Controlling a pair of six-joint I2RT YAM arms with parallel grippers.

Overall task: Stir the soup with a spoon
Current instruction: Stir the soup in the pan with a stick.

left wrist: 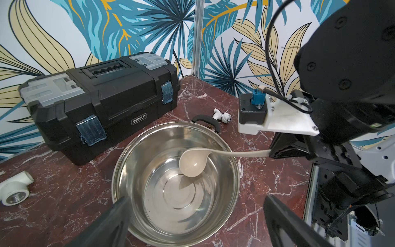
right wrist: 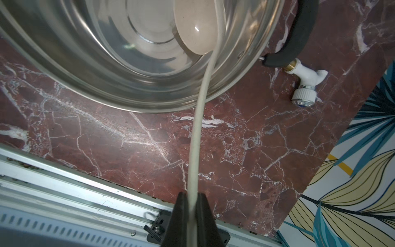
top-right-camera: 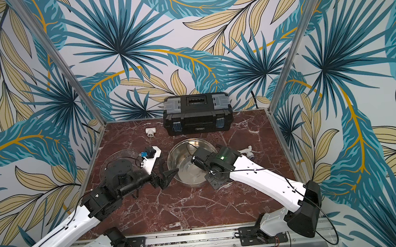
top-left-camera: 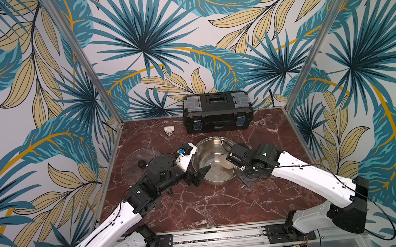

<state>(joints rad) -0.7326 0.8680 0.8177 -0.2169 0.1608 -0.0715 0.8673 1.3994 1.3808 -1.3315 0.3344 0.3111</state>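
A steel pot point(top-left-camera: 215, 176) stands mid-table, with its shiny bottom point(left wrist: 179, 192) showing; whether it holds soup I cannot tell. The cream spoon's round bowl point(left wrist: 192, 163) hangs inside the pot near its right wall, and the long handle point(right wrist: 198, 128) runs out over the rim. My right gripper point(right wrist: 192, 198) is shut on that handle near its end, and in a top view it is at the pot's right side point(top-left-camera: 234, 160). My left gripper point(left wrist: 196, 198) stands open at the pot's near-left rim point(top-left-camera: 200, 175), holding nothing.
A black toolbox point(top-left-camera: 218, 112) stands behind the pot. A glass lid point(top-left-camera: 136, 158) lies left of the pot, partly under my left arm. A white T fitting point(top-left-camera: 169, 129) sits at the back left, and a white tap point(right wrist: 303, 85) lies by the pot's black handle point(right wrist: 299, 36).
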